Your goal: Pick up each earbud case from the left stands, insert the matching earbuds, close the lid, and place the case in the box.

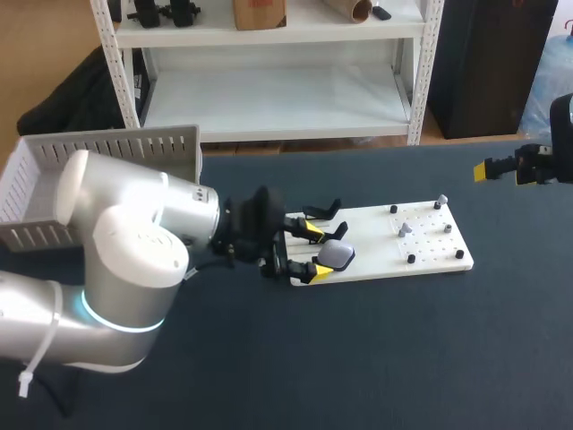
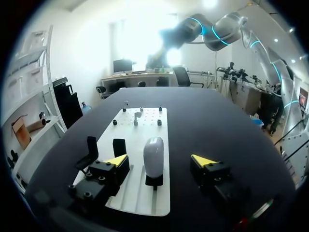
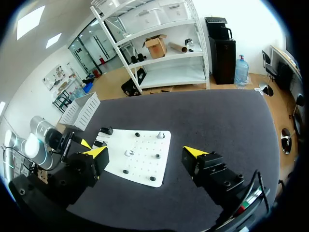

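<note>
The dark table (image 1: 403, 358) carried a white board (image 1: 430, 255) across the middle of the head view, with black stands at its left end and pegs (image 1: 411, 258) at its right. Your left gripper (image 1: 312, 252) sat at the near stand with its fingers apart. They flanked the earbud case (image 1: 337, 254) on two sides without touching it, which looked like a line-up for a side grasp, with the lid closed and uppermost. The middle stand (image 1: 322, 212), just beyond the case, was bare and close to one finger, so you would have needed to mind it when closing.

A small pale piece (image 1: 405, 229), perhaps an earbud, stood among the pegs. Your right gripper (image 3: 146, 152) hung at the upper right, fingers spread and holding nothing, well apart from the board. The slatted box (image 1: 54, 179) waited at the upper left, behind your left arm.
</note>
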Available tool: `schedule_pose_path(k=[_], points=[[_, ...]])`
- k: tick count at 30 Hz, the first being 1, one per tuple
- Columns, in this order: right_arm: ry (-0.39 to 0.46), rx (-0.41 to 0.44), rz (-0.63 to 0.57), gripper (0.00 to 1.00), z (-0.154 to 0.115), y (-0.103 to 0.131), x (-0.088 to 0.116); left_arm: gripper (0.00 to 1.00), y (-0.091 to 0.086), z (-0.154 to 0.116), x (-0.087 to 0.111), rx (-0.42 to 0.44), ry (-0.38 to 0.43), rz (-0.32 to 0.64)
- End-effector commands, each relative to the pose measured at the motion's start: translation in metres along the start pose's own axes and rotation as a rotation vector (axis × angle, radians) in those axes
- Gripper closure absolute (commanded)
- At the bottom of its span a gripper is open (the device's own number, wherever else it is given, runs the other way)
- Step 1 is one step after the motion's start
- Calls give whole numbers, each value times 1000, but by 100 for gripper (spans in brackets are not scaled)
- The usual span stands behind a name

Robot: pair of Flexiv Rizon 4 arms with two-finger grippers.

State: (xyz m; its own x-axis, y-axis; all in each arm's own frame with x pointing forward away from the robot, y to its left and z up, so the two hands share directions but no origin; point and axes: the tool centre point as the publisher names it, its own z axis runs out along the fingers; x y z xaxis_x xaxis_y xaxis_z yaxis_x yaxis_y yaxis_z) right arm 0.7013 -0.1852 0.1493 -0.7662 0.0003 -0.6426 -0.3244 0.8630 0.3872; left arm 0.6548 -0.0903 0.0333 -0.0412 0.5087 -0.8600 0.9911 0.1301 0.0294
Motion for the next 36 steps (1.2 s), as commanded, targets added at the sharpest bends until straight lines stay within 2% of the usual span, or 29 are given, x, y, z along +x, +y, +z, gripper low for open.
schedule_pose_path(k=[1, 11, 17, 24, 31, 36], points=[[0, -1, -1, 0, 0, 0, 0, 19, 10, 14, 5, 16, 11, -12], [0, -1, -1, 0, 0, 0, 0, 26, 12, 18, 7, 27, 0, -26], [0, -1, -1, 0, 0, 0, 0, 35, 10, 20, 9, 31, -11, -34], [0, -1, -1, 0, 0, 0, 0, 39, 7, 20, 10, 36, -17, -37], [0, -1, -1, 0, 0, 0, 0, 50, 6, 21, 11, 44, -27, -42], [0, -1, -1, 0, 0, 0, 0, 53, 5, 22, 11, 52, -42, -47]])
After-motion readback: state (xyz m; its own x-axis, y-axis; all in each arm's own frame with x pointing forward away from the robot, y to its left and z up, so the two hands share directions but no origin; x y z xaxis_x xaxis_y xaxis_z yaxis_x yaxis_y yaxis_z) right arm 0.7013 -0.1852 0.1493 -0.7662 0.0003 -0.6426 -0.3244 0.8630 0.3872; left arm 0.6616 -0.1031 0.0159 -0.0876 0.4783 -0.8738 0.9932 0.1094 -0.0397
